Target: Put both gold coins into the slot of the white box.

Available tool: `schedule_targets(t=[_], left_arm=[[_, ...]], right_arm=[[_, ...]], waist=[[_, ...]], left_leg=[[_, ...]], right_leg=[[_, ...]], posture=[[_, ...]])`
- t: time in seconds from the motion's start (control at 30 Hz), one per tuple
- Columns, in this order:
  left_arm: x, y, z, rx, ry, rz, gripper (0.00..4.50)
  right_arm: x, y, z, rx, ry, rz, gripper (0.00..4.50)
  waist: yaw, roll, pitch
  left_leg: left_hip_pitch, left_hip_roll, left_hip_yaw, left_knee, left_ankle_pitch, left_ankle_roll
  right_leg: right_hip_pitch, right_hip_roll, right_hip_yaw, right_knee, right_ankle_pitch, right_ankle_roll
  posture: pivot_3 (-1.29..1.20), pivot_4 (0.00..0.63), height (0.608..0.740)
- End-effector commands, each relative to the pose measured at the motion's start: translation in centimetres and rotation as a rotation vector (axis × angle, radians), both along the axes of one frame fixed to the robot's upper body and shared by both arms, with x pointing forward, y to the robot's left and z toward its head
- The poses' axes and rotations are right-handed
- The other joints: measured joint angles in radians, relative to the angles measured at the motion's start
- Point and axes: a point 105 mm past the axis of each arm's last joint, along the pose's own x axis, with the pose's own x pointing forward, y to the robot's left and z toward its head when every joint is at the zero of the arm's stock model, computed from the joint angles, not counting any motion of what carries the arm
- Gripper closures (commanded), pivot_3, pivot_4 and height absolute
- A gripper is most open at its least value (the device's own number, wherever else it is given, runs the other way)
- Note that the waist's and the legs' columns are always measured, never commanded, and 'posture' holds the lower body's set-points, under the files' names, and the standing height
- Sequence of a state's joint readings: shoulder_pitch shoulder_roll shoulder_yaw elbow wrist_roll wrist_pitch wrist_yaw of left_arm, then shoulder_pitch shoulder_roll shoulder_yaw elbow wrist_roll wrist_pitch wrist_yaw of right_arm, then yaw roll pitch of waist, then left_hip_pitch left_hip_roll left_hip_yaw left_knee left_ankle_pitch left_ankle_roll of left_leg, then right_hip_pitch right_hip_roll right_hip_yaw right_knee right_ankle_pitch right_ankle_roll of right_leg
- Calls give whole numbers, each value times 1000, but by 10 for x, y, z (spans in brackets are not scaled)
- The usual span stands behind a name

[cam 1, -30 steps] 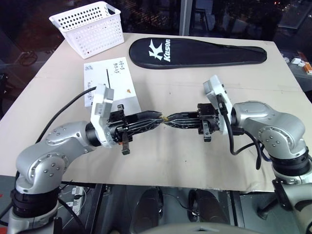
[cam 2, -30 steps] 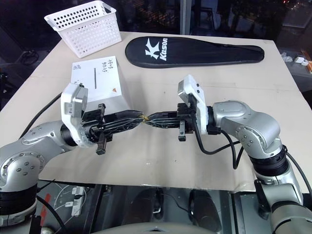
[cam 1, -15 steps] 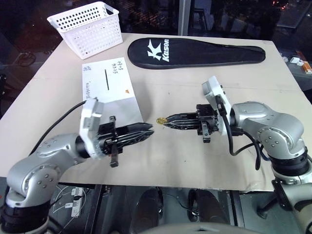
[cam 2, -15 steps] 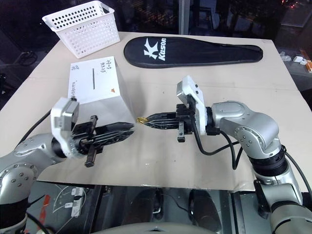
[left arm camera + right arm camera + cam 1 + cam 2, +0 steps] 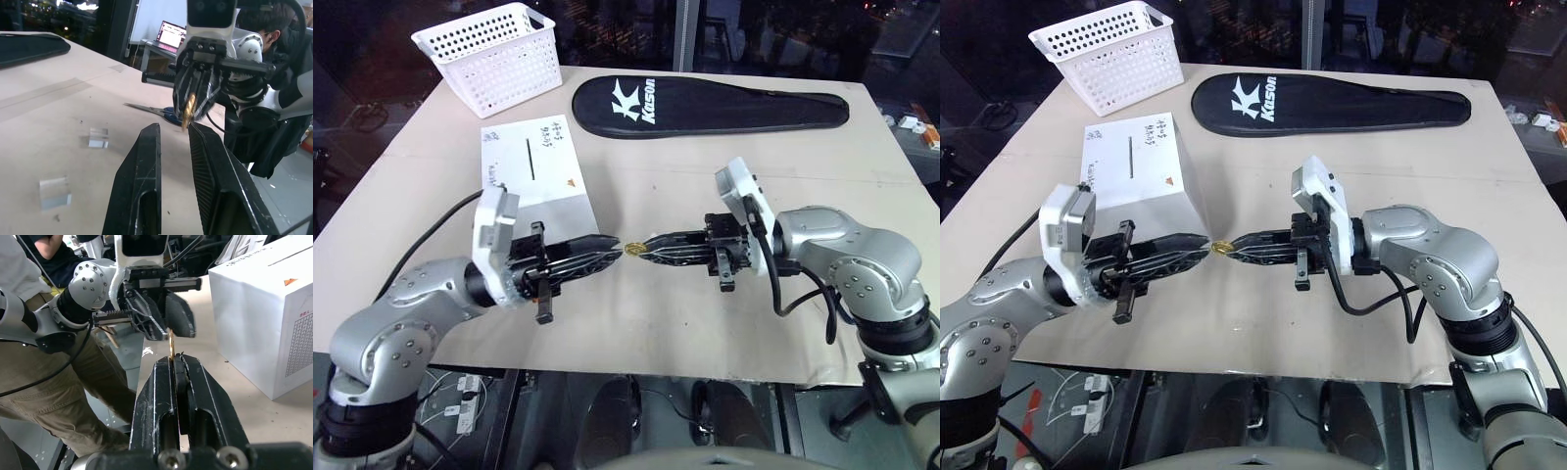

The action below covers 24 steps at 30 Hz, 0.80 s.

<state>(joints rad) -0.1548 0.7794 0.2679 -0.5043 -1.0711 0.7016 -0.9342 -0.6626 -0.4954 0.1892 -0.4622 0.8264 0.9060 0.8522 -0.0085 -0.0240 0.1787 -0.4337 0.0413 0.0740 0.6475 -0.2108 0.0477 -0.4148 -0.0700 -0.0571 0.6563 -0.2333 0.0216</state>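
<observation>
One gold coin (image 5: pixel 633 251) pinched in right gripper (image 5: pixel 644 252); left gripper (image 5: pixel 610 251) slightly parted, empty.

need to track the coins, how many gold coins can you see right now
1: a gold coin pinched in the right gripper, just off the left gripper. The second may be hidden.

On the desk (image 5: pixel 705 176), one white box (image 5: pixel 543 191) with one slot (image 5: pixel 530 158) is being seen, one white basket (image 5: pixel 494 54) and one black racket case (image 5: pixel 705 105) being counted beyond the box. One gold coin (image 5: pixel 633 251) is being pinched beside the box between two claws; two clear blocks (image 5: pixel 99 137) and one pair of scissors (image 5: pixel 154 110) are being shown too.
</observation>
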Motion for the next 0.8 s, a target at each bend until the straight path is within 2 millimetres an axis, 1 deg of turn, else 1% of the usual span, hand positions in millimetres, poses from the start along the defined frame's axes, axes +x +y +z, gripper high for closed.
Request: schedule_targets(t=[0.03,0.2,0.43,0.53,0.57,0.8], left_arm=[[-5,-11,10,-3,-31,-32,3607],[-1,-8,14,-5,-27,-28,3607],[-4,-16,22,-5,-28,-38,3607],[-7,-11,19,-6,-16,-32,4358],[-8,-10,18,-6,-14,-31,4439],[-8,-12,16,-7,-6,-32,4439]], right_arm=[[-9,7,11,24,-44,50,4500],[-8,9,16,30,-48,54,4500],[-8,9,17,34,-46,57,4500],[-9,8,16,35,-44,56,4500],[-9,8,16,35,-43,56,4500],[-7,5,15,43,-32,37,4500]], waist=[[-2,0,0],[-2,0,0],[-2,0,0],[-2,0,0],[-3,0,0],[-1,0,0]], left_leg=[[0,0,0,0,0,0],[0,0,0,0,0,0],[0,0,0,0,0,0],[0,0,0,0,0,0],[0,0,0,0,0,0],[0,0,0,0,0,0]], right_leg=[[0,0,0,0,0,0],[0,0,0,0,0,1],[0,0,0,0,-1,3],[0,0,0,0,-1,3],[0,0,0,1,-1,3],[0,0,0,1,-1,3]], posture=[[0,150,740],[0,150,740],[0,150,740],[0,150,740],[0,150,740],[0,150,740]])
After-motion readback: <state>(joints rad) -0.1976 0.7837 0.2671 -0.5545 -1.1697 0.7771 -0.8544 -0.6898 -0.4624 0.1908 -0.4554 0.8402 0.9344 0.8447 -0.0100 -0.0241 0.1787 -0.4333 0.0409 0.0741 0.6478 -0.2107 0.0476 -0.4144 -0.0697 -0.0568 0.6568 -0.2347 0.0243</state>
